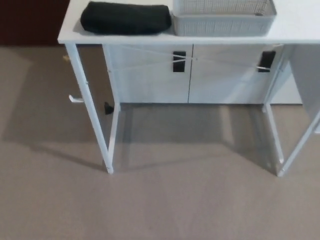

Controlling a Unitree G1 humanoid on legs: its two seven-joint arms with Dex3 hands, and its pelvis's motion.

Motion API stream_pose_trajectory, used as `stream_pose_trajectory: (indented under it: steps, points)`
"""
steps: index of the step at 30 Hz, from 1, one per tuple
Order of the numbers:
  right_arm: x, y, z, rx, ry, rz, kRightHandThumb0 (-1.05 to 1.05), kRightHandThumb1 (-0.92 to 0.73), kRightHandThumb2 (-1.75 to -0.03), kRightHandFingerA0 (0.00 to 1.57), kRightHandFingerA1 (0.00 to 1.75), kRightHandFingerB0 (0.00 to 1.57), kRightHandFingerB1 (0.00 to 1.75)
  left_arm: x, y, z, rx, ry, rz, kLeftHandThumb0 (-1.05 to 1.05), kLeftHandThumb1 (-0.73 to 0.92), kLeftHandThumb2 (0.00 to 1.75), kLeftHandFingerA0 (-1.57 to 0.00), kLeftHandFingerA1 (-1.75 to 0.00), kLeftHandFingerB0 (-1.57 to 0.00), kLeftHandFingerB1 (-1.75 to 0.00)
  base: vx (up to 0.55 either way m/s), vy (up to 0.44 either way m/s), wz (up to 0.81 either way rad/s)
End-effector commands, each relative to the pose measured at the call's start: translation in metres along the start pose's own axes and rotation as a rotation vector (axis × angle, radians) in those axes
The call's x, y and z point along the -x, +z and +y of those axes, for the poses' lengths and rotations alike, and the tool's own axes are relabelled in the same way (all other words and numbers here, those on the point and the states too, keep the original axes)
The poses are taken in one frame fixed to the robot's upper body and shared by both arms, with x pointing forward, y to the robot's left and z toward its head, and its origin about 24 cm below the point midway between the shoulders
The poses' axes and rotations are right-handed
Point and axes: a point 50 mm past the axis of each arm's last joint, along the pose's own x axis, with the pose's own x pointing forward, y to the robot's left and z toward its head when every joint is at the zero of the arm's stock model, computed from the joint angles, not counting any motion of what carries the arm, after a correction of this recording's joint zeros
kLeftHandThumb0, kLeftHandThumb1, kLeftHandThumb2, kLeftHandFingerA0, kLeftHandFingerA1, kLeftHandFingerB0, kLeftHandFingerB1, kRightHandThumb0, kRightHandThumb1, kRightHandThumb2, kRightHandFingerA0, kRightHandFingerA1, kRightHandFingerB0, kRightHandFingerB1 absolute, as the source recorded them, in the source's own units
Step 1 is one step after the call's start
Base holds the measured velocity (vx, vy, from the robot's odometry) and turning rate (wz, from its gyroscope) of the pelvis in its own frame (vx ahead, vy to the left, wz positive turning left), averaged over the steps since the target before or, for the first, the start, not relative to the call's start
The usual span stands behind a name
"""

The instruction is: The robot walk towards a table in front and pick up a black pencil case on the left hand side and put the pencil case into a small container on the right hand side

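A black pencil case point(126, 18) lies flat on the left part of a white table point(70, 34) at the top of the head view. Directly to its right, almost touching it, stands a small grey woven container point(223, 22); its top is cut off by the picture edge. Neither of my hands shows in the picture.
The table stands on thin white legs point(89, 107) over a beige floor point(160, 200). Behind it is a white cabinet point(190, 75) with two black handles. More white legs point(295, 150) stand at the right, and a dark wall strip point(30, 22) is at the top left.
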Motion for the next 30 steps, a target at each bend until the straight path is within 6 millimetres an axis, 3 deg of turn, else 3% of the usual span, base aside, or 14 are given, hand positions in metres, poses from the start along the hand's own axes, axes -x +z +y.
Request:
stream_pose_trajectory:
  steps: [1, 3, 4, 6, 15, 16, 17, 18, 19, 20, 26, 27, 30]
  points:
    - [-0.0003, 0.0009, -0.0005, 0.009, -0.010, -0.003, -0.39, -0.47, -0.70, 0.48, 0.53, 0.39, 0.47, 0.0025, 0.0042, 0.0068, -0.018, 0.015, -0.006, -0.17, 0.50, 0.55, -0.43, -0.39, -0.29, -0.33, 0.19, -0.072, 0.02]
    - [-0.0015, 0.0019, -0.0009, 0.004, -0.012, -0.003, -0.39, -0.46, -0.70, 0.50, 0.54, 0.39, 0.47, 0.0016, 0.0051, 0.0064, -0.021, 0.018, -0.011, -0.17, 0.48, 0.54, -0.44, -0.39, -0.31, -0.33, 0.27, -0.038, -0.01]
    - [-0.0019, 0.0021, -0.0008, 0.005, -0.013, -0.002, -0.33, -0.55, -0.56, 0.56, 0.47, 0.44, 0.40, 0.0011, 0.0050, 0.0066, -0.017, 0.015, -0.010, -0.17, 0.48, 0.54, -0.41, -0.38, -0.30, -0.33, 0.26, 0.017, -0.04]
    - [-0.0028, 0.0027, -0.0004, 0.007, -0.016, -0.001, -0.34, -0.54, -0.56, 0.57, 0.48, 0.46, 0.40, 0.0005, 0.0047, 0.0067, -0.012, 0.016, -0.009, -0.18, 0.47, 0.54, -0.45, -0.40, -0.32, -0.33, 0.28, 0.074, -0.12]
    - [-0.0037, 0.0034, 0.0009, 0.022, -0.001, 0.000, -0.33, -0.56, -0.57, 0.53, 0.48, 0.41, 0.40, 0.0018, 0.0037, 0.0069, -0.020, 0.017, -0.009, -0.17, 0.48, 0.54, -0.40, -0.39, -0.31, -0.33, 0.35, 0.249, -0.25]
    - [-0.0040, 0.0035, 0.0010, 0.022, -0.003, 0.002, -0.39, -0.46, -0.70, 0.47, 0.53, 0.38, 0.48, 0.0015, 0.0038, 0.0072, -0.017, 0.018, -0.006, -0.17, 0.47, 0.54, -0.43, -0.39, -0.31, -0.33, 0.33, 0.106, -0.01]
    - [-0.0044, 0.0035, 0.0012, 0.021, -0.007, 0.005, -0.39, -0.46, -0.70, 0.47, 0.53, 0.38, 0.48, 0.0011, 0.0038, 0.0074, -0.012, 0.019, -0.004, -0.17, 0.47, 0.54, -0.43, -0.39, -0.31, -0.33, 0.33, 0.085, -0.02]
    - [-0.0040, 0.0031, 0.0010, 0.025, -0.009, 0.003, -0.39, -0.45, -0.70, 0.50, 0.55, 0.39, 0.48, 0.0019, 0.0043, 0.0063, -0.011, 0.018, -0.007, -0.21, 0.47, 0.57, -0.46, -0.42, -0.31, -0.35, 0.31, 0.059, 0.07]
    - [-0.0036, 0.0030, 0.0007, 0.030, -0.012, 0.001, -0.42, -0.43, -0.71, 0.54, 0.57, 0.40, 0.49, 0.0017, 0.0042, 0.0058, -0.011, 0.019, -0.008, -0.12, 0.33, 0.83, -0.38, -0.61, -0.20, -0.51, 0.31, 0.035, 0.13]
    - [-0.0036, 0.0030, 0.0004, 0.027, -0.013, 0.002, -0.41, -0.43, -0.71, 0.55, 0.57, 0.40, 0.49, 0.0015, 0.0043, 0.0055, -0.013, 0.019, -0.007, -0.16, 0.48, 0.54, -0.47, -0.41, -0.32, -0.34, 0.29, -0.009, 0.14]
    - [-0.0027, 0.0018, 0.0009, 0.013, -0.006, 0.004, -0.39, -0.45, -0.70, 0.53, 0.55, 0.40, 0.48, 0.0010, 0.0051, 0.0049, -0.024, 0.017, -0.013, -0.16, 0.48, 0.54, -0.41, -0.39, -0.30, -0.33, 0.29, -0.106, 0.28]
    - [-0.0022, 0.0013, 0.0006, 0.016, -0.003, 0.003, -0.31, -0.55, -0.56, 0.57, 0.48, 0.44, 0.41, 0.0014, 0.0048, 0.0049, -0.030, 0.016, -0.011, -0.17, 0.47, 0.54, -0.39, -0.38, -0.31, -0.33, 0.36, -0.282, -0.21]
    - [-0.0020, 0.0010, 0.0004, 0.016, -0.008, 0.005, -0.31, -0.54, -0.56, 0.58, 0.48, 0.45, 0.41, 0.0015, 0.0047, 0.0046, -0.028, 0.015, -0.012, -0.16, 0.47, 0.54, -0.41, -0.39, -0.32, -0.33, 0.33, -0.245, 0.49]
